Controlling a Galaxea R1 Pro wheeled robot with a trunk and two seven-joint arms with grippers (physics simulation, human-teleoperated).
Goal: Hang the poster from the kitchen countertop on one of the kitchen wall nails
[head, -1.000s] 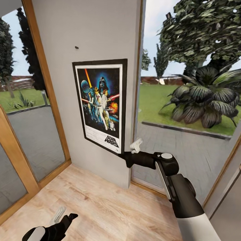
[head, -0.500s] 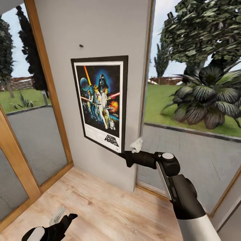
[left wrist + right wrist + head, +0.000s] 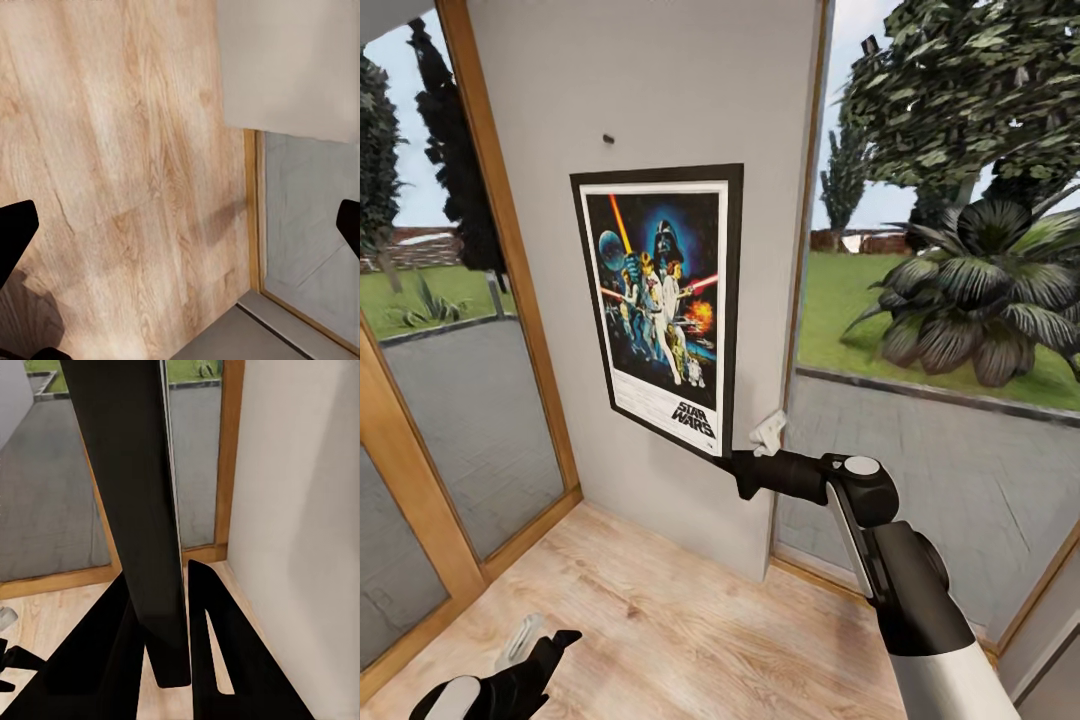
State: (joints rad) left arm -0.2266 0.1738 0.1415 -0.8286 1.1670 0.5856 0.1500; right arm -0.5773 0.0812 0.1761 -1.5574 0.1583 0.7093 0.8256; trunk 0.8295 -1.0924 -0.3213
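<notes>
The poster [image 3: 660, 305] is held upright vs. the pale wall [image 3: 660, 90] by its lower right corner, pinched in the right gripper [image 3: 732, 462]; in the right wrist view its black edge [image 3: 135, 510] is clamped btwn the two dark fingers [image 3: 217, 652]. The wall nail [image 3: 608, 137] is seen just above the poster's top edge, apart from it. The left gripper [image 3: 545, 650] is kept low over the wood floor [image 3: 690, 630], fingers spread wide, nothing held. Glazed wood-framed doors [image 3: 450, 350] are at left.
</notes>
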